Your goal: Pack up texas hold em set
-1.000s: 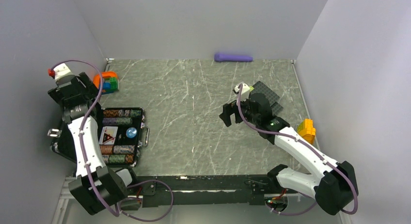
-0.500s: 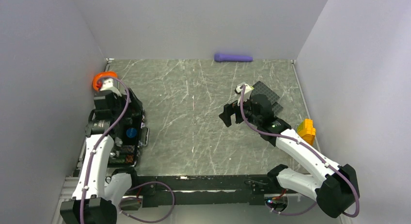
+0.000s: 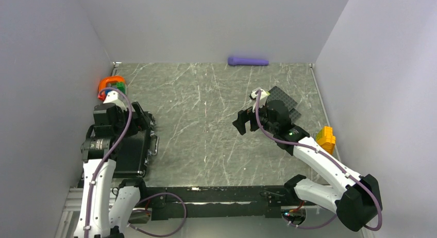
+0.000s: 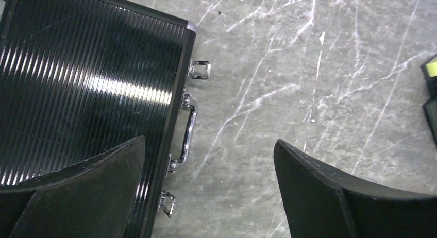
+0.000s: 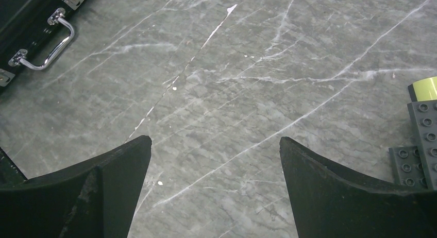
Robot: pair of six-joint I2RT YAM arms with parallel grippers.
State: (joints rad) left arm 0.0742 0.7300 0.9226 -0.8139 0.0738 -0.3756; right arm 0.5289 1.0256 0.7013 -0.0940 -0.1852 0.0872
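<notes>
The black case (image 3: 129,153) lies at the left with its ribbed lid down, so the chips, discs and cards are hidden. In the left wrist view the lid (image 4: 87,88), the chrome handle (image 4: 189,130) and two latches (image 4: 200,69) show; the latches look unfastened. My left gripper (image 3: 143,123) hovers open and empty over the case's handle edge (image 4: 208,150). My right gripper (image 3: 243,122) is open and empty above bare table (image 5: 215,140), far right of the case; the case handle shows in the right wrist view (image 5: 44,50).
An orange ring toy with coloured blocks (image 3: 111,85) sits behind the case. Black studded plates (image 3: 286,101) lie behind my right gripper, also in the right wrist view (image 5: 418,155). A yellow block (image 3: 325,138) is at the right wall, and a purple object (image 3: 248,61) at the back wall.
The case stood open with chips showing; now its lid is down. My left arm swung from the back left over the case. The right arm has not moved.
</notes>
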